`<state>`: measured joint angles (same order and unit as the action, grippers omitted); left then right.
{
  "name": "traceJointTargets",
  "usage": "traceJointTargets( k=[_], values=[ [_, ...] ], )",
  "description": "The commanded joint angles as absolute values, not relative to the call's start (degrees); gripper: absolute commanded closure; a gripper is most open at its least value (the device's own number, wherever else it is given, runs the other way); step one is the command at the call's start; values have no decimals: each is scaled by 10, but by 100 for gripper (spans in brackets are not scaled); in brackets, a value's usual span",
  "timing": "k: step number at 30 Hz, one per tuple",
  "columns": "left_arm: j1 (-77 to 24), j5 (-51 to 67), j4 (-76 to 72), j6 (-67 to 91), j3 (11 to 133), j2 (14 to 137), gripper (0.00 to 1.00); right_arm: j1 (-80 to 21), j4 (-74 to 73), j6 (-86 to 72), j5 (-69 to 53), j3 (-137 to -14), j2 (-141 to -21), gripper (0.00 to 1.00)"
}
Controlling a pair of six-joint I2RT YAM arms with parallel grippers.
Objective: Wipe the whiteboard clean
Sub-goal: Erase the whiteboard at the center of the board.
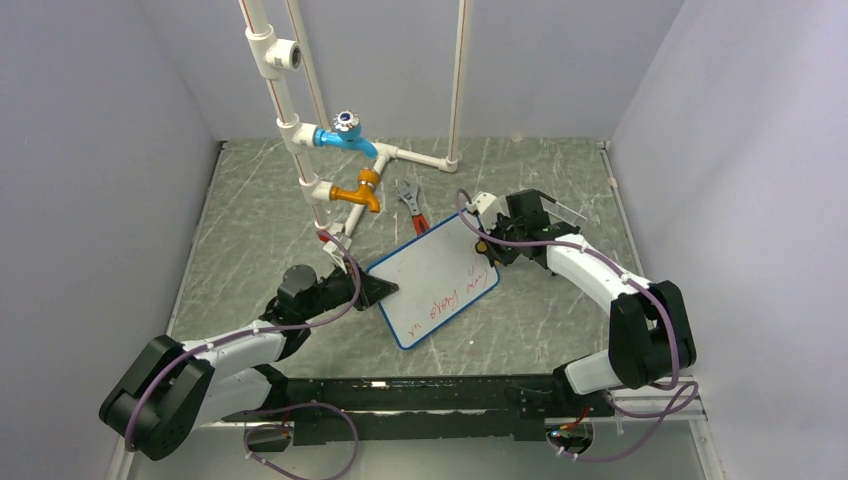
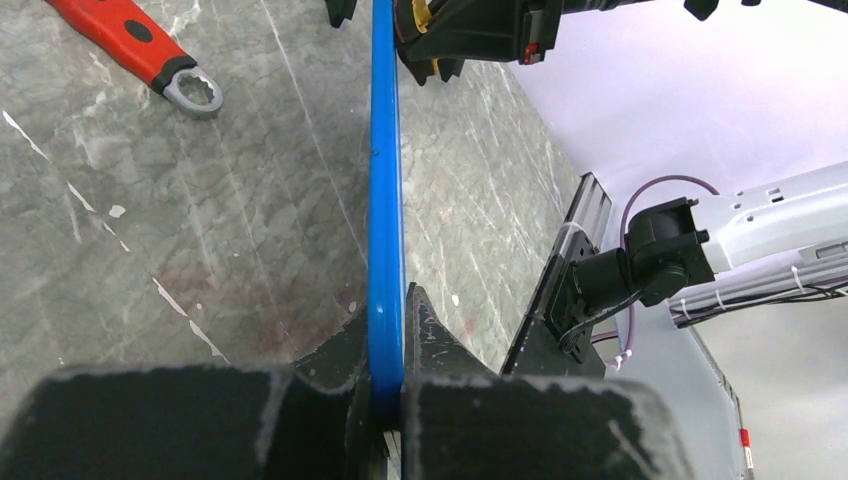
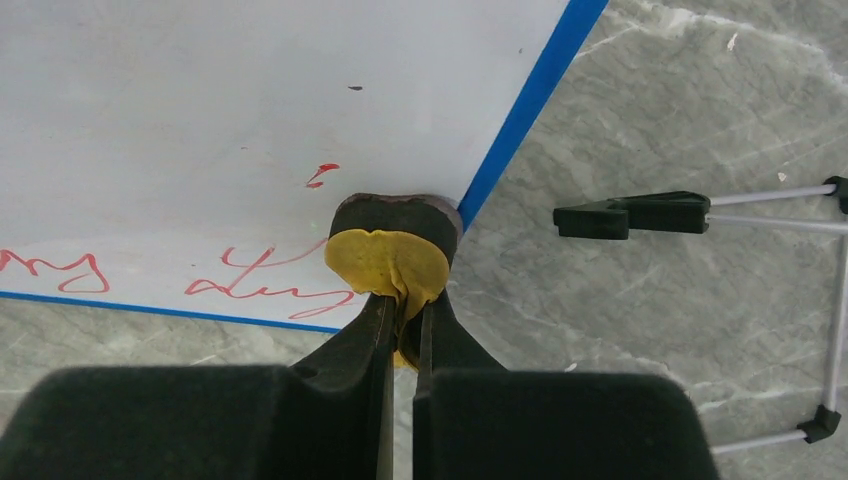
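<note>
The whiteboard [image 1: 430,275], white with a thin blue frame, lies at an angle in the middle of the table, with red handwriting [image 1: 447,298] along its near-right side. My left gripper [image 1: 383,290] is shut on its left edge; in the left wrist view the blue frame [image 2: 385,200] runs up from between the jaws of the left gripper [image 2: 397,335]. My right gripper [image 1: 484,243] is shut on a yellow eraser [image 3: 388,258] with a dark pad. The pad is pressed onto the whiteboard [image 3: 250,110] near its corner, beside red writing [image 3: 270,285]. The right gripper [image 3: 404,305] sits just to the right of it.
A white pipe rig with a blue tap [image 1: 345,135] and an orange tap [image 1: 358,192] stands behind the board. A red-handled wrench [image 1: 412,207] [image 2: 140,50] lies next to it. A thin wire stand with black tips [image 3: 640,212] lies right of the board. Grey walls enclose the table.
</note>
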<state>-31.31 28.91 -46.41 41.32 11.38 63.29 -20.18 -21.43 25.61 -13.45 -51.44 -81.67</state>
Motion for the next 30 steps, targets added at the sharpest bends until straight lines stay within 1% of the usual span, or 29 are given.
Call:
traceJointTargets(
  k=[1,4,5,7,10,15,19,21,24,27,30],
  values=[
    [-329,406,-528,411,139,617,100,-205,-191,260,-137,-526,-825,100],
    [-330,405,-523,408,136,611,100,-243,-238,326,-235,-524,-810,100],
    [-329,406,-522,407,136,611,100,-275,-243,342,-245,-519,-802,100],
    [-329,411,-520,406,139,612,100,-300,-239,344,-246,-519,-795,100],
    [-329,414,-519,406,140,610,100,-289,-220,311,-205,-536,-808,100],
    [-329,421,-527,406,136,614,100,-236,-134,254,-105,-512,-766,100],
    [-329,430,-534,409,145,627,100,-222,-130,257,-96,-506,-766,100],
    [-329,431,-541,413,145,628,100,-222,-140,271,-112,-505,-770,100],
    [-329,428,-547,416,139,624,100,-228,-188,327,-188,-503,-775,100],
    [-330,427,-543,414,136,620,100,-269,-249,401,-238,-495,-781,100],
    [-329,428,-537,411,139,618,100,-299,-263,417,-241,-498,-790,100]
  ],
)
